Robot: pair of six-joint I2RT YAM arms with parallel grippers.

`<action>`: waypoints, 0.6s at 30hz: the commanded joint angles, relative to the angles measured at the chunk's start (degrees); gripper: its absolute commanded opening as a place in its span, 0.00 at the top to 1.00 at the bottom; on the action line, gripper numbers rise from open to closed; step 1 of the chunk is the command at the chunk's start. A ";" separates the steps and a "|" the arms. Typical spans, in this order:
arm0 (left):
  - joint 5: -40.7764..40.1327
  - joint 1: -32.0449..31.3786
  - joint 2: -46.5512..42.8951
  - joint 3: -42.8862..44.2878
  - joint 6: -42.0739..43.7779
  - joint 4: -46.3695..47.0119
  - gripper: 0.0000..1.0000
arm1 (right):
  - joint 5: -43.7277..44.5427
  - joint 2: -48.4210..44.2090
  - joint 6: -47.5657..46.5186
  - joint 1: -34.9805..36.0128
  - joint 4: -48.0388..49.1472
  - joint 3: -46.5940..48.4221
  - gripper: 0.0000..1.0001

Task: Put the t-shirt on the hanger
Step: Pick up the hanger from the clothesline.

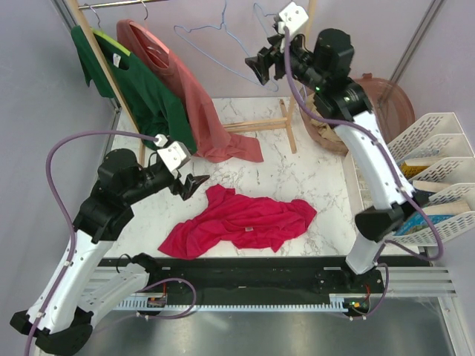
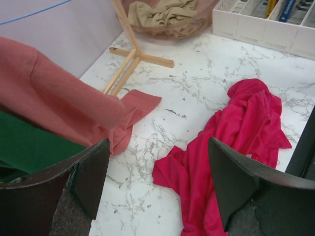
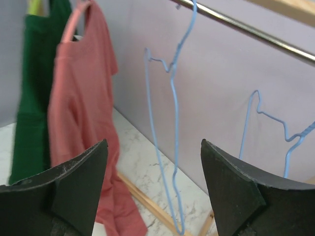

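Item 1, the t-shirt (image 1: 245,222): crimson-red cotton, short-sleeved. I recorded it crumpled in a loose, flattened heap on the marble-patterned surface (image 1: 312,178), towards the near edge. It was spread left to right, its folds bunched and neither sleeve laid out flat.

Item 2, the hanger (image 3: 173,113): thin pale-blue wire, triangular, with a hooked top. I recorded it bare, hanging by its hook from the metal rail (image 3: 246,29) at the back, well apart from the t-shirt.

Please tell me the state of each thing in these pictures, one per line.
t-shirt, crumpled on the table, not held.
hanger, hanging bare on the rail.
left gripper, open, empty.
right gripper, open, empty, facing the hanger.
pink shirt, hung on the rail.
green shirt, hung on the rail.
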 commanded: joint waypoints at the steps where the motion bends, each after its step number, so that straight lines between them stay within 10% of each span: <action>1: -0.31 1.97 -0.23 1.37 -3.93 2.31 0.14 | 8.09 9.50 -1.48 0.16 3.63 8.38 0.16; 12: 0.04 3.55 -1.46 0.23 -3.58 2.75 0.14 | 3.88 12.95 -3.32 0.07 16.11 -3.83 0.15; 18: -0.92 3.90 -0.94 0.49 -3.49 3.63 0.14 | 4.05 15.14 -5.34 0.16 18.04 -4.36 0.43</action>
